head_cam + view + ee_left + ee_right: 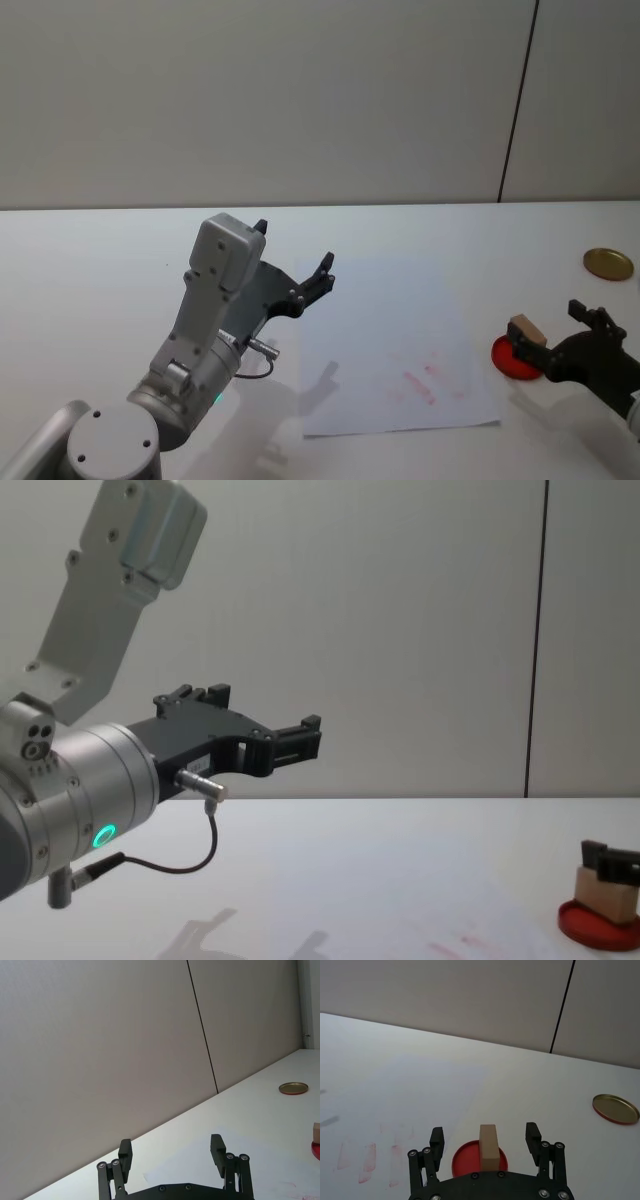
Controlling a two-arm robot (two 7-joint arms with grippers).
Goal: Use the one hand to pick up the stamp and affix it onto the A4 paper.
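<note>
The right gripper [553, 335] sits low over the right part of the worktop [90, 280], just past the right edge of the A4 paper [385, 320], with its fingers spread on either side of the stamp. The right wrist view makes this plain: the stamp [488, 1146] stands upright on the round red ink pad [465, 1160], and the two black fingers [436, 1141] flank it on either side with a clear gap to each. From the head view the stamp [524, 328] reads as a tan block on the red ink pad [508, 360] at the tip of the right gripper, and whether they touch cannot be told there. The chest view gives the side profile: the stamp [604, 894] rises from the ink pad [598, 926] with a black part of the right gripper [608, 861] at its top. Faint red marks [421, 381] lie on the paper's near right part, and the wrist view shows them as several short bars [367, 1160]. A gold lid [608, 263] lies flat farther back toward the worktop's far right. The left gripper [294, 246] hangs raised above the paper's left edge, well apart from the stamp; its own wrist view shows the left gripper [171, 1150] released and holding nothing, and the chest view adds a green light ring [103, 835] on its wrist.
</note>
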